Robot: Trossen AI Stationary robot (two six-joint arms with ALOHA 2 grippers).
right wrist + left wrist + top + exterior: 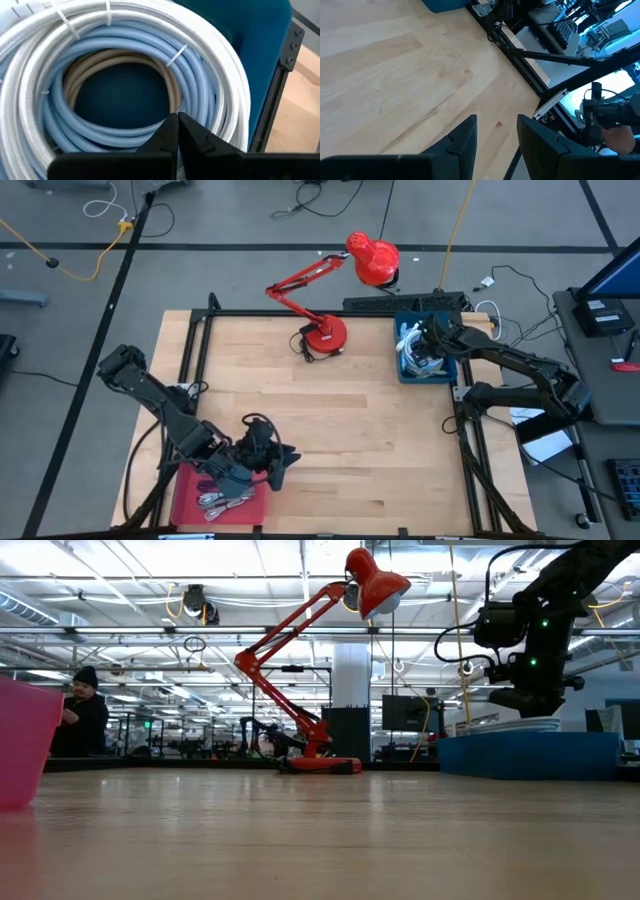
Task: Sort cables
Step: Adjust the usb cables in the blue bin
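Observation:
Coiled white (30,125), light-blue (197,90) and beige (75,72) cables lie stacked in the blue bin (447,370) at the table's far right. My right gripper (177,116) is shut just above the coils' inner edge, pointing steeply down, with nothing between its fingers. Short bundled cables (225,498) lie in the red tray (185,492) at the near left. My left gripper (497,122) hangs open over bare table just right of that tray, with nothing between its fingers. My right gripper comes at the coils from above with shut fingertips over the light-blue coil's inner turns (150,131). I cannot tell whether the tips touch the cable or stand just clear of it.
A red desk lamp (325,335) stands at the far middle of the table, its head (373,260) reaching beyond the far edge. Black frame rails (470,450) run along the table's sides. Bare wood lies between tray and bin. A person (82,720) shows far behind the table.

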